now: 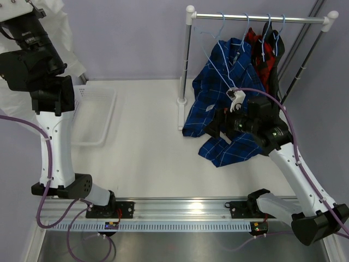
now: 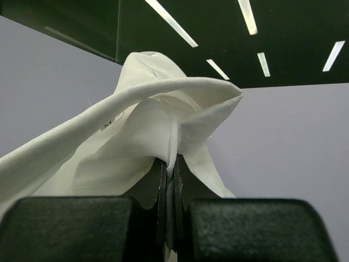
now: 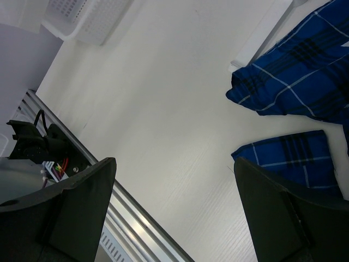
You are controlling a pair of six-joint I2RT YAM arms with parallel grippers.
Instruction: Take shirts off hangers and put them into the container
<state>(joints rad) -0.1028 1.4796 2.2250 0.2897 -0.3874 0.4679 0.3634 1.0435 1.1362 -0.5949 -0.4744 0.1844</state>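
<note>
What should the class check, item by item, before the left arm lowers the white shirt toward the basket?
1. Left gripper shut on the white shirt: ok.
2. White shirt held well away from the rack rail: ok.
3. Container open side up: ok.
4. White shirt lined up above the container: cannot tell; the left arm covers part of the container, and height does not read from above.
5. Right gripper open and holding nothing: ok.
6. Right gripper away from the container, beside the blue plaid shirt: ok.
</note>
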